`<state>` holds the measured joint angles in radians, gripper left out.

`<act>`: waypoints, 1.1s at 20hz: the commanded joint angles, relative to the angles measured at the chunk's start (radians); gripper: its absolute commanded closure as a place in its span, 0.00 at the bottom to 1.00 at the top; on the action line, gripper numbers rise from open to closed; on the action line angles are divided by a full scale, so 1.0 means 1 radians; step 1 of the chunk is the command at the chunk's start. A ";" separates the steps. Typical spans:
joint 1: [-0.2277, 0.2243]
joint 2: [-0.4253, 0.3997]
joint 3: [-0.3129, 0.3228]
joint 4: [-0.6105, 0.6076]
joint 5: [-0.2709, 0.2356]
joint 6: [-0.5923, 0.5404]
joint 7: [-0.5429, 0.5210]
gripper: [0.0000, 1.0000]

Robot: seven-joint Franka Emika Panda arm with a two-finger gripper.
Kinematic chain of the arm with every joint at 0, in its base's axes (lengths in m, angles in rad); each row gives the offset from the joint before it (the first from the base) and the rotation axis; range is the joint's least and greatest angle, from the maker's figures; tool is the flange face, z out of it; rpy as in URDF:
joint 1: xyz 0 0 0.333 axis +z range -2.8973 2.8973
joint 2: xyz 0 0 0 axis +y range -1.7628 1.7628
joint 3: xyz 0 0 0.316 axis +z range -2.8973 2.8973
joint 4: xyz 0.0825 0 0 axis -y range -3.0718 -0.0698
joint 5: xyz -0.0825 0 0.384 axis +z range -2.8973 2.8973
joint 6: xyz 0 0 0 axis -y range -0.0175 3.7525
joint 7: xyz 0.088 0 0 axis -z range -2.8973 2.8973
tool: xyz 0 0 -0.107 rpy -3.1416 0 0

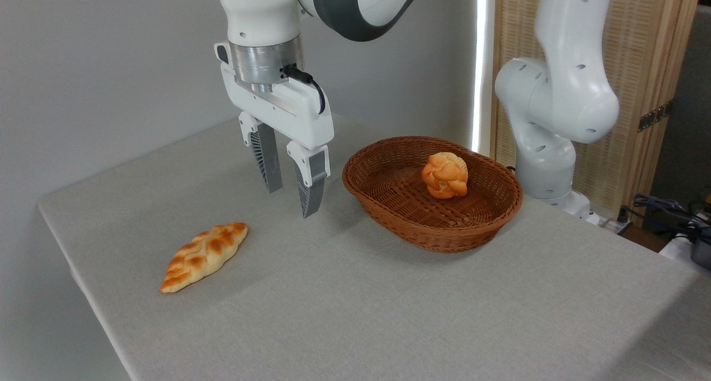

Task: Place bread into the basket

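Bread (204, 256) lies nearest, long axis running lower-left to upper-right, below-left of the gripper (293, 201); fingers parted, nothing held. Basket (389, 214) is set to the right.

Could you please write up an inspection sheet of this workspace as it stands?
Surface: grey cloth-covered table, flat.
Job's things: long golden-yellow braided loaf lying on the table at left, outside the basket; oval reddish-brown wicker basket at right.
Clutter: round knotted orange roll inside the basket.
End effector: open, empty, above the table between loaf and basket.
Cables: black cable at the wrist; dark cables off the table at far right.
Surroundings: grey wall; bamboo screen; white arm base.
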<state>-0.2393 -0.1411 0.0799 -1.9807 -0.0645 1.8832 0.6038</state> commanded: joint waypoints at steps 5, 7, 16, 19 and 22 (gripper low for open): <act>-0.005 0.009 -0.009 0.016 0.003 -0.027 -0.019 0.00; -0.005 0.006 -0.002 0.017 0.003 -0.027 -0.013 0.00; -0.003 0.009 0.003 0.036 0.000 -0.027 -0.012 0.00; -0.001 0.009 0.003 0.039 0.000 -0.027 -0.013 0.00; -0.001 0.009 0.001 0.037 0.000 -0.027 -0.018 0.00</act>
<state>-0.2369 -0.1409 0.0749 -1.9658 -0.0645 1.8742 0.6038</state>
